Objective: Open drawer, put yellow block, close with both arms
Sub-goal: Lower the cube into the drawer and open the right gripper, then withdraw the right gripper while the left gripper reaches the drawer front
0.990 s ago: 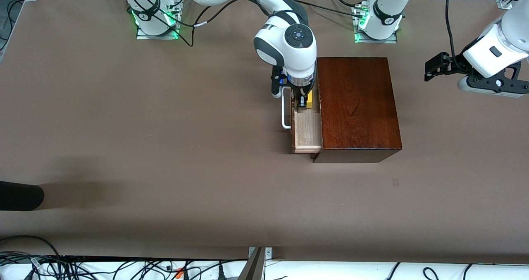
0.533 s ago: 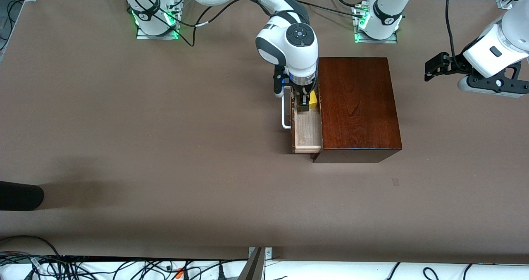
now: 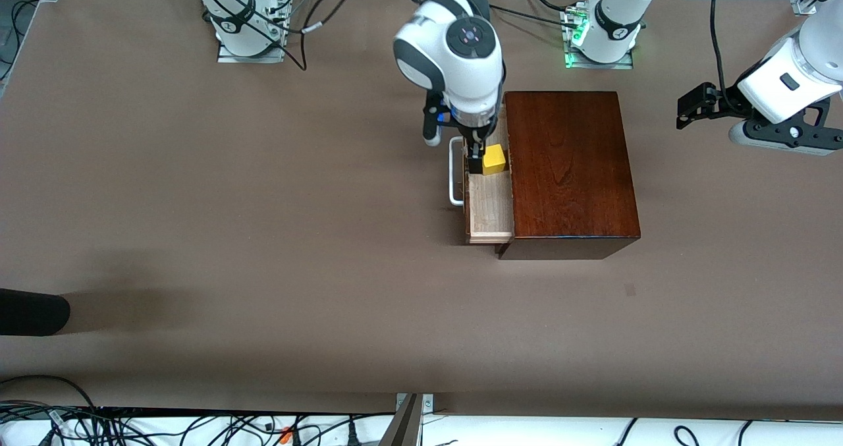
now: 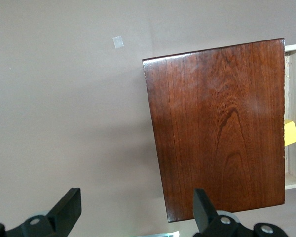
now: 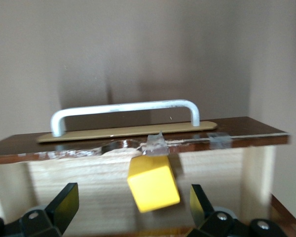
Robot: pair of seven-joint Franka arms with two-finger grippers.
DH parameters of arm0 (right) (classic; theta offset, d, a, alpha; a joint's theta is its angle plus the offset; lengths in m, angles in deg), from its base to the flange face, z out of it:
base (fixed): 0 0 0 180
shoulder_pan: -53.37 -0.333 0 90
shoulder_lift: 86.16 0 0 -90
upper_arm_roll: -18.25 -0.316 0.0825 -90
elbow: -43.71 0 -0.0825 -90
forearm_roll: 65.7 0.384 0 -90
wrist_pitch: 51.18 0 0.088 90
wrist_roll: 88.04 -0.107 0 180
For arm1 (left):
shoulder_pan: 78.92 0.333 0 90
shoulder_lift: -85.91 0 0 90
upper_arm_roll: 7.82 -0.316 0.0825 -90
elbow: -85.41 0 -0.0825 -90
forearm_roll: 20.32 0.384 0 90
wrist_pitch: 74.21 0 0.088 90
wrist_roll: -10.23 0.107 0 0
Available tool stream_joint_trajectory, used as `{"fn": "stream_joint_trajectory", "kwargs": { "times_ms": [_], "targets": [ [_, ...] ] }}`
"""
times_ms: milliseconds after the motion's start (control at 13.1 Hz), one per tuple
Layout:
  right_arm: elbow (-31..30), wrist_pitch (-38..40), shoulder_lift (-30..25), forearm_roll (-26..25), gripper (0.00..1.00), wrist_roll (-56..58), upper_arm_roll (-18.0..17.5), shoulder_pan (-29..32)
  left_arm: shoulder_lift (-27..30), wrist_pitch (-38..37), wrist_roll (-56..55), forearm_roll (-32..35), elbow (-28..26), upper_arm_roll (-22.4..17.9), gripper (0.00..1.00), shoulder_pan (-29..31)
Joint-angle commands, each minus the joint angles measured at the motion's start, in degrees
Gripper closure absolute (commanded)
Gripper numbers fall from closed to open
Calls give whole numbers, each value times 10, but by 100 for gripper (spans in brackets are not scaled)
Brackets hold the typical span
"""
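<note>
a brown desk is seen from above. the right gripper [image 3: 475,158] is held over the open drawer [image 3: 490,212], its fingers spread apart and holding nothing; the yellow block [image 3: 494,159] sits in the drawer toward its end farthest from the front camera. the left gripper [image 3: 698,107], fingers apart, waits over the bare desk at the left arm's end. the block could be clipped if the drawer is pushed before the right gripper is lifted clear, or the drawer jammed by uneven pushing.

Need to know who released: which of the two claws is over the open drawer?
The right claw, fingers spread, is over the open drawer by the yellow block. The left claw waits, open, over bare table at the left arm's end.
</note>
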Motion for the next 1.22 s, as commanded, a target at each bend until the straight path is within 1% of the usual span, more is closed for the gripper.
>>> {"fn": "stream_joint_trajectory", "kwargs": {
  "times_ms": [0, 228, 381, 457, 533, 609, 685, 762, 838, 990, 1142],
  "targets": [
    [-10, 62, -53, 29, 0, 54, -4, 32, -1, -16, 17, -5, 9, 0, 0, 2],
    [-11, 179, -105, 36, 0, 220, -3, 78, 0, -31, 18, -9, 11, 4, 0, -1],
    [-12, 249, -136, 40, 0, 353, 0, 115, 0, -36, 45, -13, 19, 30, 0, -1],
    [-13, 278, -148, 39, 0, 410, 3, 128, 0, -36, 52, -13, 22, 50, 0, 0],
    [-15, 305, -163, 38, 0, 466, 5, 138, -1, -36, 55, -15, 21, 56, 0, -1],
    [-15, 330, -171, 37, 0, 518, 18, 145, -8, -35, 65, -31, 21, 63, 0, -2],
    [-20, 350, -188, 37, 0, 585, 41, 150, -20, -35, 80, -70, 21, 67, 0, -2],
    [-37, 360, -210, 36, 0, 656, 63, 153, -35, -35, 96, -89, 21, 74, 0, -3],
    [-77, 357, -244, 32, 0, 733, 77, 167, -44, -37, 124, -90, 21, 99, 0, -4],
    [-163, 340, -314, 27, 0, 882, 78, 223, -69, -57, 176, -86, 21, 157, 0, -4],
    [-223, 324, -362, 21, 0, 1031, 79, 291, -101, -41, 192, -85, 22, 209, 0, -5]
  ]
}}
